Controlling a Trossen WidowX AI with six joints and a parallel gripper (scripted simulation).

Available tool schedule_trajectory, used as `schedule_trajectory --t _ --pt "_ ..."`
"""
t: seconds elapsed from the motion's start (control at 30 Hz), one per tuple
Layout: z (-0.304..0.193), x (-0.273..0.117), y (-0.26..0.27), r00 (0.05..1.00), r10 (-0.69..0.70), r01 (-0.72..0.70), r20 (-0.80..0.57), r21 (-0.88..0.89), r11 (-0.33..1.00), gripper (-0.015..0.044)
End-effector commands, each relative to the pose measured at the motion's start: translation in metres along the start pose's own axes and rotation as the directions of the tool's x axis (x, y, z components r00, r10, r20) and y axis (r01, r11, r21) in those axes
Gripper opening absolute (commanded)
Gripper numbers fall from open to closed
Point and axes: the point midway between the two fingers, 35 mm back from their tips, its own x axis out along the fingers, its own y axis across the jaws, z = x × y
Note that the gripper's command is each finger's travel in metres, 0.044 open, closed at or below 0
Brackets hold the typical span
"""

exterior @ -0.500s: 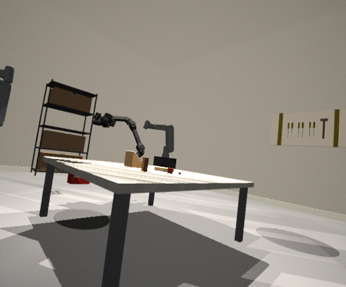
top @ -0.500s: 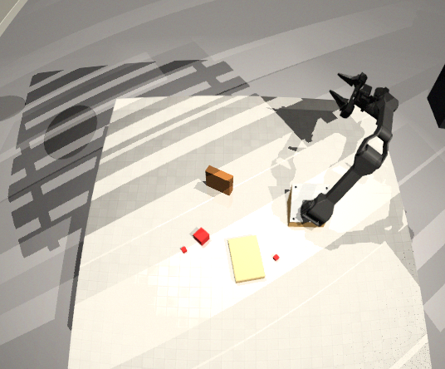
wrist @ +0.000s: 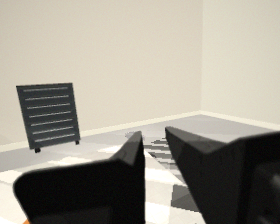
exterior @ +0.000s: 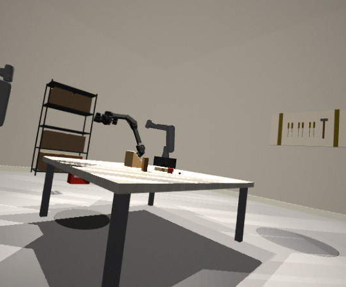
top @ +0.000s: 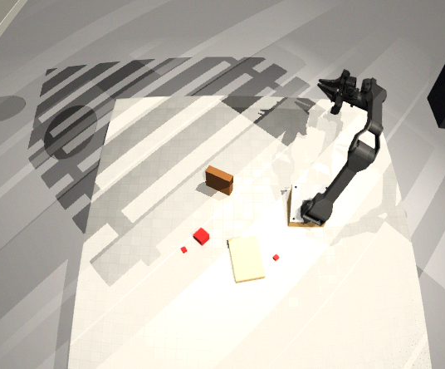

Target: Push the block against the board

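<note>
Top view: red block (top: pixel 201 236) (exterior: pixel 170 170) on tabletop (top: pixel 163 316) (exterior: pixel 188 183), left of pale board (top: pixel 246 258) (exterior: pixel 159 169), w/ a gap. Claw (top: pixel 324 90) (exterior: pixel 96 119) (wrist: pixel 153 134) narrow, nothing held, well apart, up & right of block; needs to come down-left.

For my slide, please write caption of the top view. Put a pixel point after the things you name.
Red blocks (top: pixel 201 236) and pale board (top: pixel 246 258) lie apart; end effector (top: pixel 325 88) hovers away.
</note>
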Motion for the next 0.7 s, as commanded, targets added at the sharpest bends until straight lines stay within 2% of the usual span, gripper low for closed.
schedule_trajectory --t 0.0,0.2,0.37,0.67 --pt "-0.012 0.026 0.011 0.994 0.052 -0.045 -0.092 0.081 0.996 0.0" --pt "-0.02 0.051 0.022 0.98 0.102 -0.066 -0.169 0.205 0.977 0.0" --pt "-0.034 0.071 0.036 0.959 0.148 -0.108 -0.242 0.173 0.979 0.0" --pt "-0.05 0.108 0.058 0.903 0.221 -0.075 -0.369 0.372 0.925 0.0"
